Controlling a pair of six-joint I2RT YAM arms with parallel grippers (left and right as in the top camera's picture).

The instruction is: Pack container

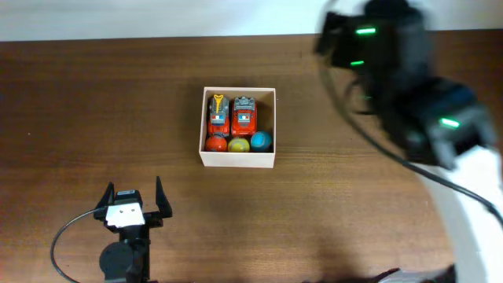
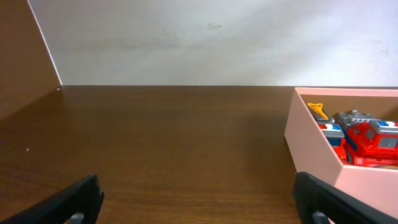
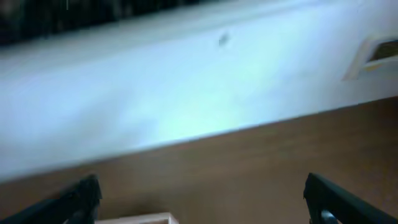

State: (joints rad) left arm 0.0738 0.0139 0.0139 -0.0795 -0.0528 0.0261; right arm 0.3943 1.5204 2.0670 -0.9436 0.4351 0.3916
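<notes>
Lower left of the overhead view: the left fingers [image 1: 159, 195] stand apart over the desk [image 1: 314, 212] and hold nothing. A black cable [image 1: 59, 236] loops beside their arm. In the left wrist view we see these fingers [image 2: 74, 199] at the two lower corners of the frame, spread wide, with bare wood between them.

Centre of the overhead view: the container [image 1: 238, 159] rests flat on the desk, well apart from the left fingers. Along its lower wall we find three balls [image 1: 239, 144] in a row: orange, yellow and blue. Beyond them two red toy vehicles [image 1: 244, 116] lie side by side. In the left wrist view the container [image 2: 311, 137] enters at the right edge, and the vehicles [image 2: 367, 137] show over its rim.

Upper right of the overhead view: the right arm [image 1: 409, 86] is blurred, raised above the desk. In the right wrist view the right fingers [image 3: 336, 196] occupy the lower corners, parted, with nothing between them. Behind them a pale wall [image 3: 186, 93] rises.
</notes>
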